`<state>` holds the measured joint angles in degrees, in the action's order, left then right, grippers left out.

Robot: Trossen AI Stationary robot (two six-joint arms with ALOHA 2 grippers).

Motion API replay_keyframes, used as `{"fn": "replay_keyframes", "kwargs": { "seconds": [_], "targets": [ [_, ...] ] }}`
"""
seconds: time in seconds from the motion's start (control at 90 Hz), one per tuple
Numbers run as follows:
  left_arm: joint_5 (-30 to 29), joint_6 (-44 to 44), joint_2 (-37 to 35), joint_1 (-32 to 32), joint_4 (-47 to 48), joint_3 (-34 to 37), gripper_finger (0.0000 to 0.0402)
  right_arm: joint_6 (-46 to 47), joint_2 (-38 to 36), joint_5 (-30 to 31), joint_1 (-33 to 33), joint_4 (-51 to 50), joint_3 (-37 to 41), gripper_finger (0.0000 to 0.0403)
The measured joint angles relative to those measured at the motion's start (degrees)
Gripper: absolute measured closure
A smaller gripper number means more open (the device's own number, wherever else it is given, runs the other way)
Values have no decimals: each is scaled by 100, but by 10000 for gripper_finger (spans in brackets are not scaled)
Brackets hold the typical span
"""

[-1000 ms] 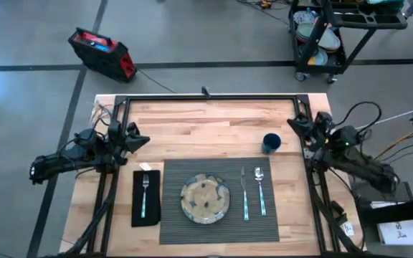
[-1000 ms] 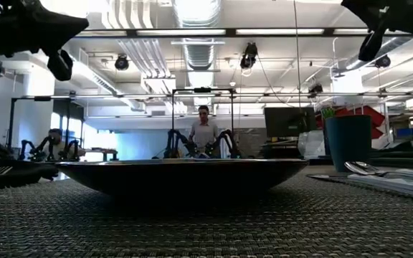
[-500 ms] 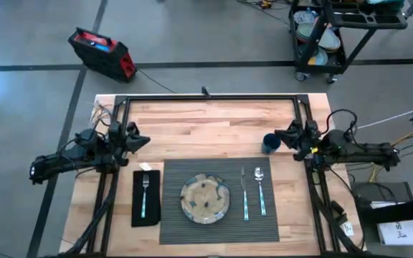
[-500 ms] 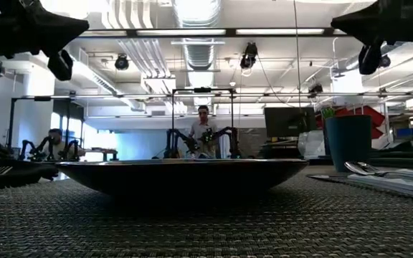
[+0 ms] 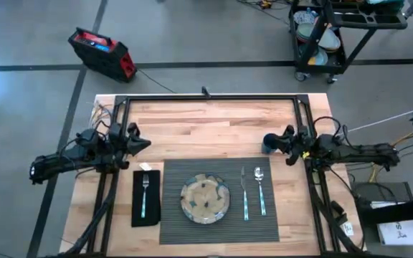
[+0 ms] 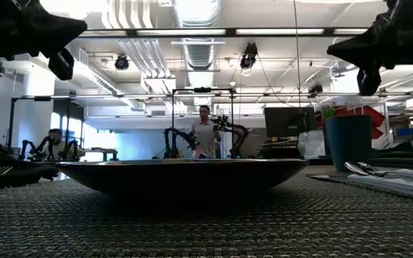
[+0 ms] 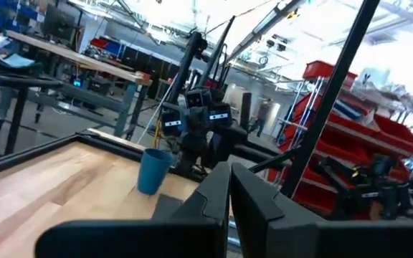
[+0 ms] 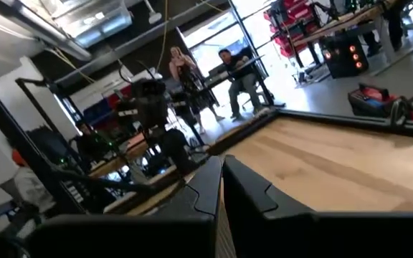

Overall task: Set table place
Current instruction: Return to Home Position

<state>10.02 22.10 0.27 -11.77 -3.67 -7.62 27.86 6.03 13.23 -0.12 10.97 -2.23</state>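
The left fingers (image 5: 142,144) are pressed together and hold nothing. They hang in the air over the left side of the desk (image 5: 206,122), near the far end of the napkin (image 5: 153,215) but not touching it. The right fingers (image 5: 283,140) are pressed together too, with nothing in them. They hang up high, just beside the cup (image 5: 268,144), not touching it. The cup stands on the bare desk, just past the mat (image 5: 221,231). The plate (image 5: 205,198), knife (image 5: 244,193) and spoon (image 5: 259,188) lie on the mat. The fork (image 5: 144,195) lies on the napkin.
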Motion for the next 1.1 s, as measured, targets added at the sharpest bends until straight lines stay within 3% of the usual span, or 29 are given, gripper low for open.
{"fn": "replay_keyframes", "kwargs": {
  "seconds": [0.489,0.711,1.1],
  "targets": [
    [260,-253,0,0,61,471,402,-339,3,-121,-1,-506,138,403],
    [-764,-93,43,0,215,702,402,-244,8,51,-2,-797,157,403],
    [-785,-334,36,7,-109,705,402,-501,44,104,-2,-797,157,403]
  ]
}}
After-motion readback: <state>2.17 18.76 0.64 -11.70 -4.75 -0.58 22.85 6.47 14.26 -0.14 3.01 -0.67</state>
